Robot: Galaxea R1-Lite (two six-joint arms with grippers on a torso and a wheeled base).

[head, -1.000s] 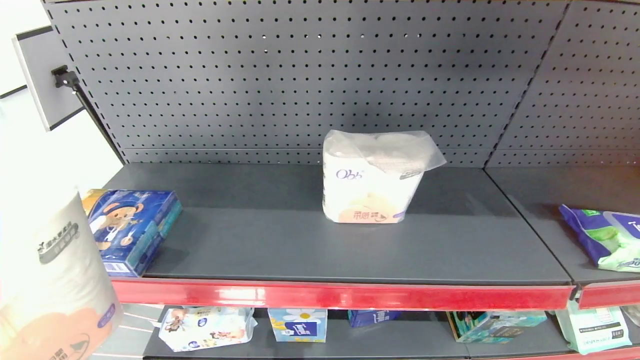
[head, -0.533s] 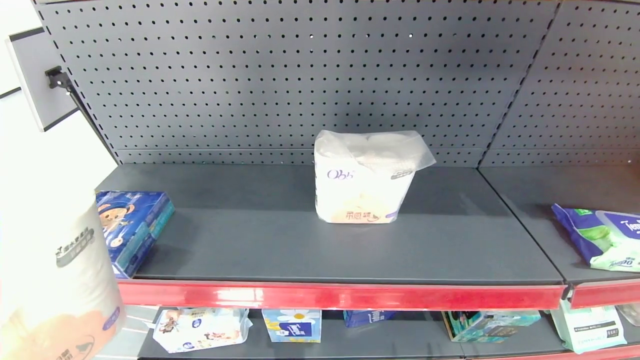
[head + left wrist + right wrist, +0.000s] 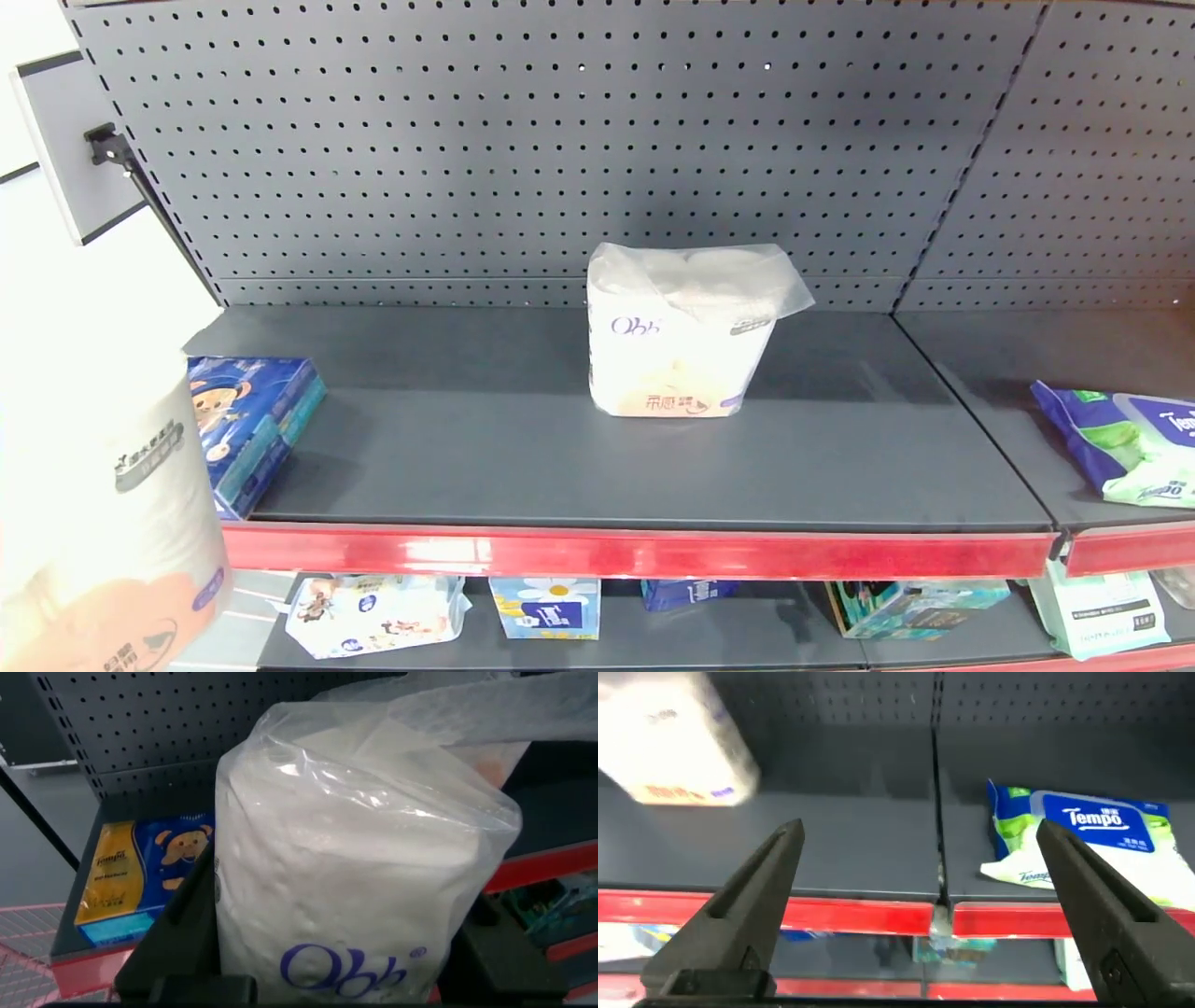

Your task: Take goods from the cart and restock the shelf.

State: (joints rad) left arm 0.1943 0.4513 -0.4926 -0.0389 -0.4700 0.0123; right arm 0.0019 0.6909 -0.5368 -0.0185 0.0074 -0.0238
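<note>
Left gripper (image 3: 341, 952) is clamped on the held roll pack (image 3: 355, 859), with one dark finger pressed against each side of its clear wrap. In the head view the held roll pack (image 3: 103, 504) sits low on the robot's left, in front of the shelf (image 3: 607, 467). Right gripper (image 3: 920, 831) is empty, its fingers spread wide, facing the seam between two shelf bays.

A second roll pack (image 3: 681, 341) stands upright near the middle of the shelf, towards the pegboard back panel (image 3: 560, 140). A blue bear box (image 3: 252, 425) lies at the shelf's left end. A wipes pack (image 3: 1120, 443) lies in the right bay. A red edge strip (image 3: 635, 553) runs along the shelf front. Below it, the lower shelf (image 3: 775, 635) carries several tissue goods.
</note>
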